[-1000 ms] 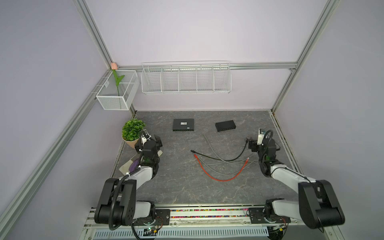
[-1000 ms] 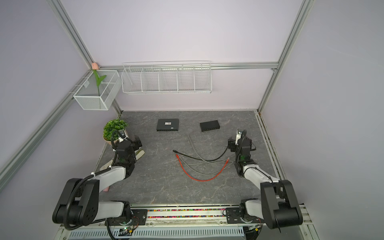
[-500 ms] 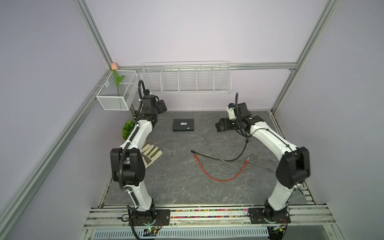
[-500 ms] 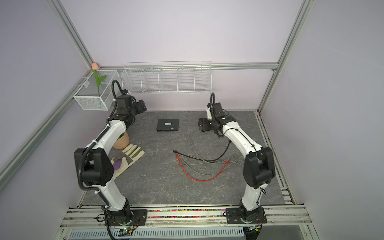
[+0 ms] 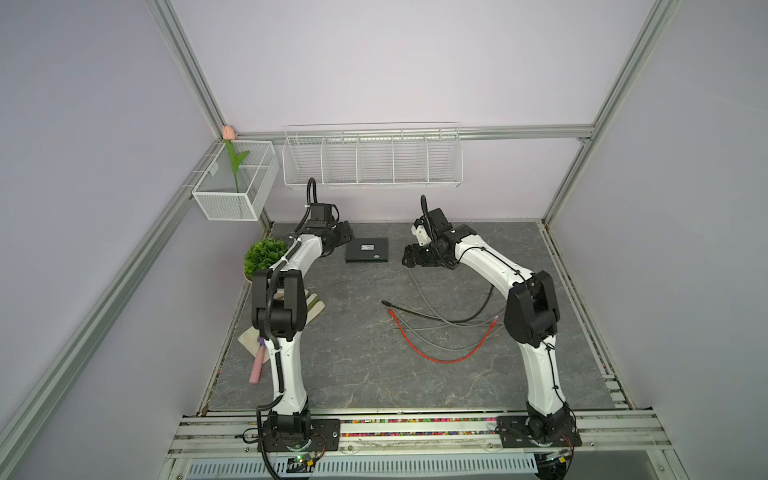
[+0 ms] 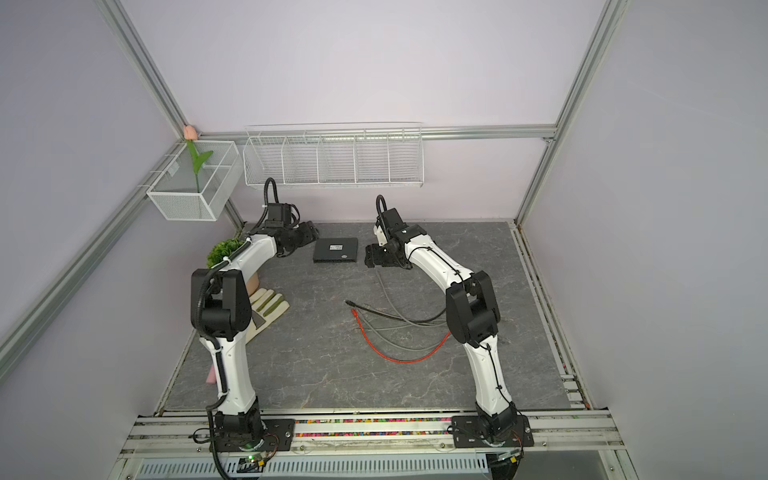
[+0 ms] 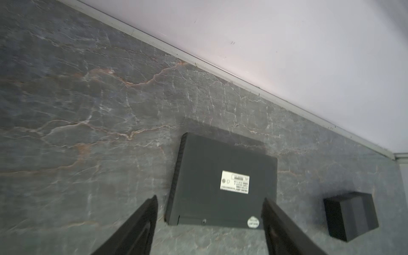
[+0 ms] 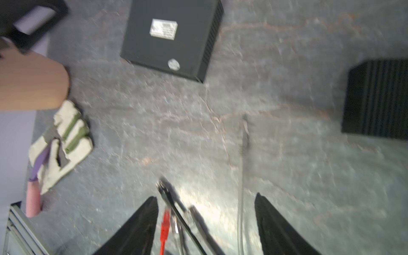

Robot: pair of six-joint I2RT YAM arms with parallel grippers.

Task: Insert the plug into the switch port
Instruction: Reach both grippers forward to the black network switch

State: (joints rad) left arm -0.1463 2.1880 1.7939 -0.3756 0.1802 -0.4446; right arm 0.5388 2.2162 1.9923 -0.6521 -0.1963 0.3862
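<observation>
Two black boxes lie at the back of the table, and no port shows on either. The larger, labelled box (image 5: 368,249) (image 7: 223,183) sits just right of my open left gripper (image 5: 347,235) (image 7: 209,204). The smaller ribbed box (image 7: 351,215) (image 8: 375,97) is hidden in both top views under my right arm. My right gripper (image 5: 411,257) (image 8: 205,197) hangs open and empty above the table. Loose cables lie mid-table: a black plug (image 5: 384,303) (image 8: 163,187), a red plug (image 5: 392,325) (image 8: 165,223) and a grey plug (image 8: 244,123).
A potted plant (image 5: 266,255) stands at the left edge, with a glove (image 5: 313,309) and a pink-handled tool (image 5: 255,368) in front of it. A wire rack (image 5: 372,158) hangs on the back wall and a mesh basket (image 5: 235,195) on the left wall.
Both arms rose from their folded rest at the table's sides and reached to the back, the left beside the labelled box, the right over the smaller one. More of the glove came into view.
</observation>
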